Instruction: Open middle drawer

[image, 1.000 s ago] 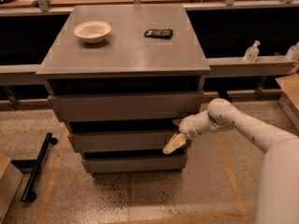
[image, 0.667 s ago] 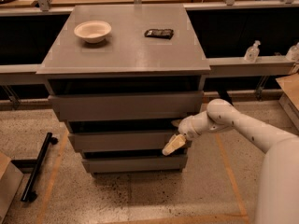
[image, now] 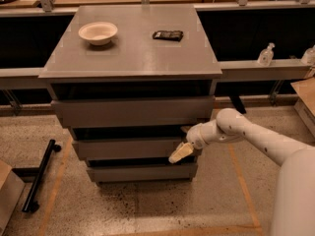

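Observation:
A grey cabinet (image: 133, 53) has three drawers. The middle drawer (image: 125, 148) has a grey front with dark gaps above and below it. My gripper (image: 181, 153) is at the right end of the middle drawer's front, near its lower edge. Its cream fingertips (image: 178, 154) point down and left against the front. The white arm (image: 256, 139) comes in from the lower right. The top drawer (image: 133, 112) stands a little forward of the middle one, and the bottom drawer (image: 141, 173) sits below.
A white bowl (image: 98, 32) and a dark flat packet (image: 168, 35) lie on the cabinet top. A black bar (image: 39, 173) lies on the floor at left beside a box corner (image: 7, 195). Bottles (image: 266, 54) stand on the right ledge.

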`<action>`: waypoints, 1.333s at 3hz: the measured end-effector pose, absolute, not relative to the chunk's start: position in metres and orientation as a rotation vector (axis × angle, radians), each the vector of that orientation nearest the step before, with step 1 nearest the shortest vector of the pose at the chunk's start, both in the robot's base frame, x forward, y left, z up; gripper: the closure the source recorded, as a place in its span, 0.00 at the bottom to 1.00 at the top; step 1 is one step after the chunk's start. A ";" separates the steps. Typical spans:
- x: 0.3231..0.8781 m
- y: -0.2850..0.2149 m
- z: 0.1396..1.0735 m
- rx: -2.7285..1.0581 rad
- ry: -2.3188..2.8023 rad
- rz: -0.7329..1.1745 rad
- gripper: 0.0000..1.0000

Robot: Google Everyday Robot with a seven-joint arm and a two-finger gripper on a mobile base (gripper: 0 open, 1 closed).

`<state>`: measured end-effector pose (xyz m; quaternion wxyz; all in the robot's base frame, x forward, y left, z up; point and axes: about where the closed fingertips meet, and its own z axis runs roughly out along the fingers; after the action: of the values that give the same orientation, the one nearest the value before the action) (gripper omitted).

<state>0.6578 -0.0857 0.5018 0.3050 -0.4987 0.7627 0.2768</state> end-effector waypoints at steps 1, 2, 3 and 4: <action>0.678 -0.083 0.491 -1.314 2.001 0.718 0.00; 0.692 -0.084 0.472 -1.294 2.014 0.738 0.00; 0.682 -0.084 0.454 -1.256 2.050 0.791 0.18; 0.664 -0.089 0.445 -1.215 2.102 0.824 0.41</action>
<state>0.6637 -0.0891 0.4445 0.2847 -0.4542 0.7860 0.3079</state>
